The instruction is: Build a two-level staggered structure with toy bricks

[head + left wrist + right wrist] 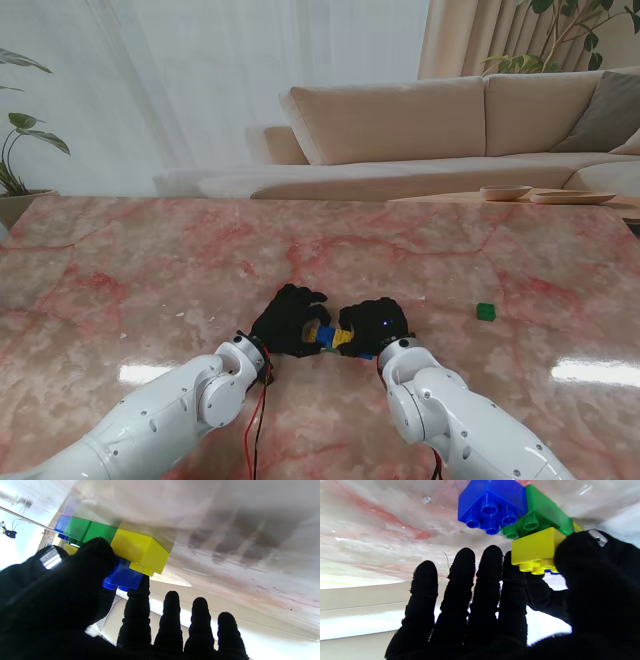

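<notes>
A row of toy bricks lies on the marble table (150, 290) between my two hands. The left wrist view shows a yellow brick (140, 548) and green bricks (90, 531) in the lower level. A blue brick (125, 575) sits staggered on them, pinched by my left hand (75, 592) between thumb and forefinger. The right wrist view shows a lower blue brick (492, 502) and a green one (545, 515). On top of these is a yellow brick (535, 546), pinched by my right hand (495, 605). From the stand, my left hand (290, 318) and right hand (375, 325) hide most of the structure.
A single loose green brick (486, 311) lies to the right of the hands, apart from them. A beige sofa (450, 120) stands beyond the table's far edge, and a plant (20, 150) at the far left.
</notes>
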`<action>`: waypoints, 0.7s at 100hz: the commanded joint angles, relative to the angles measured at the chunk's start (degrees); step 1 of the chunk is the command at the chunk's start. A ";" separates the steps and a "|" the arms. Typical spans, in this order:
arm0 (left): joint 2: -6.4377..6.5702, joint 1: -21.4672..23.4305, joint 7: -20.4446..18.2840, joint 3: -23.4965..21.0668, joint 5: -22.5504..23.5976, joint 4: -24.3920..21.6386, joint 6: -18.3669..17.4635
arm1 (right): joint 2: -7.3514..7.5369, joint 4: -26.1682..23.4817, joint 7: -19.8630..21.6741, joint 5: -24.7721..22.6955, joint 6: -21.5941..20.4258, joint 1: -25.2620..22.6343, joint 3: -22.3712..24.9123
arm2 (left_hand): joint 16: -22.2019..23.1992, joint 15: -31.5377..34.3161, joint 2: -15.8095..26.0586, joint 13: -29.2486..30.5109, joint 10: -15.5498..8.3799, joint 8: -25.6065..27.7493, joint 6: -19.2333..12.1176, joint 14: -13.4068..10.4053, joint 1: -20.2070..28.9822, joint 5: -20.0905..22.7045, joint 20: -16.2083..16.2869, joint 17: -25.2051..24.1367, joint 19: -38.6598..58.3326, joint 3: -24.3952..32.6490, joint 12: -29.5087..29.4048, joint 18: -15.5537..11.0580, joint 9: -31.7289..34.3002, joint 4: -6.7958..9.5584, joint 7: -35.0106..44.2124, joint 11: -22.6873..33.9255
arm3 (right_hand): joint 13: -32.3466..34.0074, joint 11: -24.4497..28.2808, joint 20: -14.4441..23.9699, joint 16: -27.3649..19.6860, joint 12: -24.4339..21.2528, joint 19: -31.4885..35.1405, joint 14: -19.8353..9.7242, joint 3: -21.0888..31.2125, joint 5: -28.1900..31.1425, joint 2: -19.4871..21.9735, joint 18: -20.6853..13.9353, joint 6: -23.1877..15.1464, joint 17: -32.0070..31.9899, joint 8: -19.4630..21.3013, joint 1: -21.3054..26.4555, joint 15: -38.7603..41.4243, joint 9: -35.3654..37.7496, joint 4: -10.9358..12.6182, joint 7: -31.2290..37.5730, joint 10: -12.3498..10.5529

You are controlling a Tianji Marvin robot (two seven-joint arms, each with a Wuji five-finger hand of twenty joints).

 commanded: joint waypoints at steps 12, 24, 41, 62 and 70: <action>0.33 2.46 -0.87 1.32 0.24 3.48 0.23 | 0.00 0.15 0.53 -0.21 0.21 -0.40 -0.19 | 0.32 -0.35 0.23 -0.12 -0.98 0.06 -1.72 0.81 -1.68 -1.54 0.36 -0.44 -0.18 -0.22 0.44 -0.20 -0.58 1.55 -0.45 -0.10 | -1.41 -0.11 1.77 0.57 -1.34 1.73 -0.48 1.44 2.13 3.49 0.01 -4.28 -1.13 1.37 2.82 -0.51 -1.77 -0.20 3.88 -0.09; 0.32 2.48 -0.86 1.31 0.21 3.51 0.24 | -0.02 0.47 0.19 -0.33 0.25 -0.24 -0.40 | 0.33 -0.34 0.21 -0.12 -1.01 0.06 -1.74 0.77 -1.63 -1.50 0.34 -0.45 -0.20 -0.15 0.44 -0.22 -0.51 1.57 -0.42 -0.08 | -1.66 0.02 1.79 0.48 -1.52 1.69 -0.51 1.51 1.84 3.48 -0.04 -4.18 -1.15 1.50 2.79 -0.67 -2.18 -0.19 3.69 -0.15; 0.33 2.45 -0.87 1.39 0.25 3.51 0.13 | 0.08 0.36 0.22 -0.87 0.38 -0.39 -0.57 | 0.33 -0.31 0.27 -0.07 -0.97 0.70 -1.85 0.75 -1.78 -0.95 0.35 -0.45 -0.17 -0.11 0.48 -0.17 -0.39 1.56 0.77 -0.02 | -1.68 0.33 1.88 0.42 -1.79 1.73 -0.52 1.50 1.84 3.27 -0.14 -4.13 -1.13 1.80 2.93 -0.66 -2.28 -0.25 3.63 -0.18; 0.25 2.35 -0.69 1.52 0.23 3.72 -0.07 | 0.26 0.47 -0.54 -3.01 1.68 -0.84 -1.19 | 0.31 -0.32 0.22 -0.10 -0.91 2.13 -2.18 0.84 -1.79 -0.64 0.32 -0.45 -0.19 -0.03 0.51 -0.17 -0.29 1.54 2.51 -0.03 | -1.96 0.51 2.00 0.39 -2.03 1.84 -0.54 0.93 1.75 3.63 -0.30 -3.85 -1.24 1.99 2.48 -0.69 -2.59 -0.15 3.25 -0.14; 0.20 2.33 -0.62 1.58 0.18 3.81 -0.11 | 0.23 0.53 -0.63 -2.77 1.80 -1.05 -1.24 | 0.30 -0.33 0.24 -0.10 -1.01 2.36 -2.24 0.76 -1.85 -0.62 0.31 -0.45 -0.20 -0.09 0.52 -0.16 -0.24 1.53 2.63 -0.01 | -2.14 0.55 2.07 0.37 -2.11 1.92 -0.52 0.60 1.75 3.84 -0.36 -3.67 -1.30 2.12 2.27 -0.71 -2.81 0.05 2.97 -0.10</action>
